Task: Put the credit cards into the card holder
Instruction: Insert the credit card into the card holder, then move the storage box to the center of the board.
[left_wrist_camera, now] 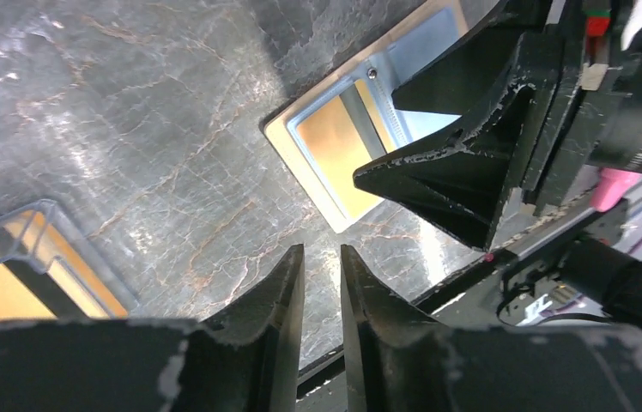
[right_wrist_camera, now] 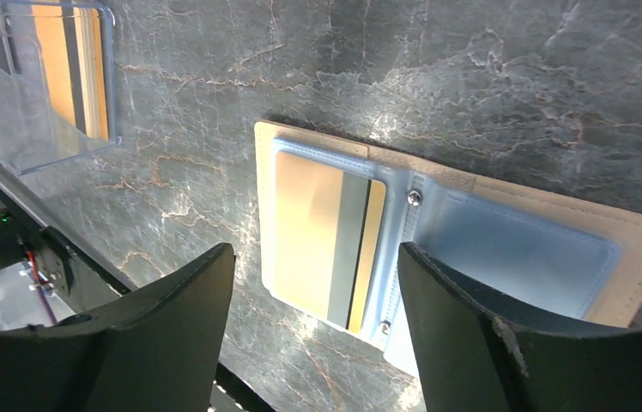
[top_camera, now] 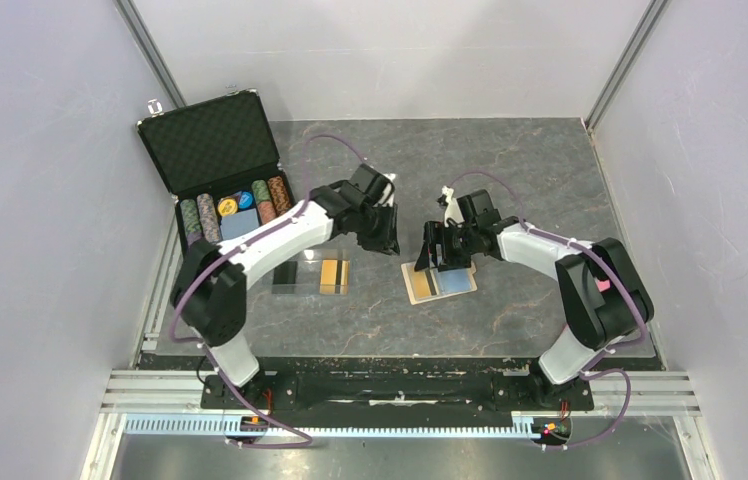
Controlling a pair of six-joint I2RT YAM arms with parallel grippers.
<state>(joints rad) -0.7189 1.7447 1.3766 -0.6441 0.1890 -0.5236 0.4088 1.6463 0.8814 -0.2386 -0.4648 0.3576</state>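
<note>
Both my arms reach forward and bend inward toward each other, wrists pitched down. My left gripper [left_wrist_camera: 322, 257] has its fingers almost together, a thin slit between them. My right gripper [right_wrist_camera: 313, 257], just beside it, stands spread wide.

The whole surface [top_camera: 510, 180] is viewed from high above its near edge, looking steeply down. The wrist views are taken close to it, aimed down past the left gripper [left_wrist_camera: 322, 257] and the right gripper [right_wrist_camera: 313, 253]. The open card holder [top_camera: 447, 286] is shared by all three.
</note>
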